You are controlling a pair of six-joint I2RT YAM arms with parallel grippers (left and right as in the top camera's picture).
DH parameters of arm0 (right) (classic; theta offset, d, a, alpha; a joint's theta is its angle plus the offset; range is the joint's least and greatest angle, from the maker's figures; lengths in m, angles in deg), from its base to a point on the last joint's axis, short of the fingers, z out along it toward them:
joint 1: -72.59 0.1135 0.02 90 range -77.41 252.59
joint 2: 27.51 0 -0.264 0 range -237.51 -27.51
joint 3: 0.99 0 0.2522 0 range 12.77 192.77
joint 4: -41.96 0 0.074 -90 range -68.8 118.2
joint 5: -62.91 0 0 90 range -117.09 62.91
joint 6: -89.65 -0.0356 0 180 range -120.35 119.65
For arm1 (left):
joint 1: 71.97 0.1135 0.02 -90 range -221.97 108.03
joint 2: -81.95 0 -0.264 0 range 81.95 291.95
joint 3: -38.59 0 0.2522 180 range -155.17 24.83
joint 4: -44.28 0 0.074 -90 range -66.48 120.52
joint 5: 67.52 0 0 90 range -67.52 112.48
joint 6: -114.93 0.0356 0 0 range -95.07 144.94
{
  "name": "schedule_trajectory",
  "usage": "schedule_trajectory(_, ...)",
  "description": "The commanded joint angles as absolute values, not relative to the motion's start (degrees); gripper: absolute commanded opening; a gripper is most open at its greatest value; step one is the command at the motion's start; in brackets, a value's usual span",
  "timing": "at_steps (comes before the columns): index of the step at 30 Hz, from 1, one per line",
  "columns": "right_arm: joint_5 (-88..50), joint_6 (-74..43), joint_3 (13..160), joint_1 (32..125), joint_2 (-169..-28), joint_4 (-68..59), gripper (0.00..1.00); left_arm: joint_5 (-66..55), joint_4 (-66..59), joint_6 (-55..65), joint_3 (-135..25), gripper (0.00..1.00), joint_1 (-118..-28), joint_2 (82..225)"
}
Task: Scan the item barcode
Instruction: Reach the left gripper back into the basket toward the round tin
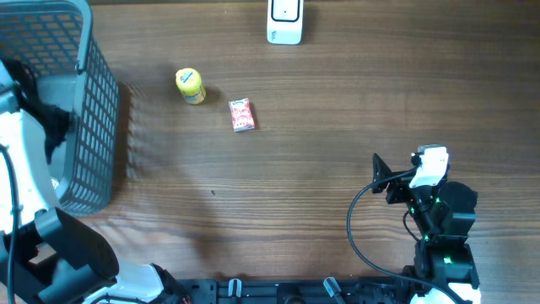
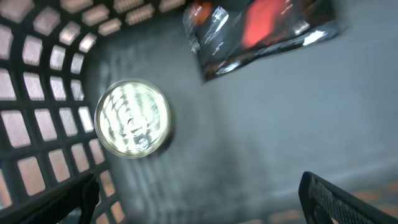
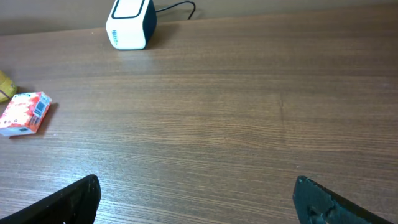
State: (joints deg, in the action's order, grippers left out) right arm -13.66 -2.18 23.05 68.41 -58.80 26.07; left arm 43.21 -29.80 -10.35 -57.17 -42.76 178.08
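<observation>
Found a grey mesh basket (image 1: 93,101) at the left edge of the wooden table (image 1: 321,169), with the left arm reaching down into it. Saw inside it, through the blurred left wrist view, a round shiny can top (image 2: 132,118) and a dark crinkled packet (image 2: 261,31) with red printing, possibly a snack bag. Noted the left gripper (image 2: 199,196) hanging above the basket floor, fingers spread wide and gripping nothing. Found the right gripper (image 3: 196,199) low over bare wood at the near right, likewise spread wide and empty. Spotted the small red carton (image 1: 242,115) lying flat on the table, just right of a yellow container (image 1: 191,85) and well apart from both grippers. Placed the white scanner (image 1: 284,21) at the far edge, beyond the carton, with only bare wood between the right gripper and the carton.
</observation>
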Motion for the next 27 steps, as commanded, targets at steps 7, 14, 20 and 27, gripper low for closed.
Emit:
schedule_trajectory(7, -14.19, -2.00, 24.21, 68.23, -58.80, 26.38, 1.00, 47.51, -19.50, -1.22, -45.76, 1.00, -42.19, 177.76)
schedule_trajectory(14, -14.21, -1.96, 24.21, 68.23, -58.80, 26.49, 1.00, 47.41, -17.34, 12.60, -45.76, 1.00, -36.40, 177.76)
schedule_trajectory(20, -14.23, -1.83, 24.21, 68.23, -58.80, 26.44, 1.00, 25.50, -16.62, 29.30, -45.76, 1.00, -26.06, 177.76)
schedule_trajectory(27, -15.13, -1.83, 24.21, 68.23, -58.82, 26.42, 1.00, 21.40, -16.12, 40.01, -45.65, 1.00, -23.63, 177.78)
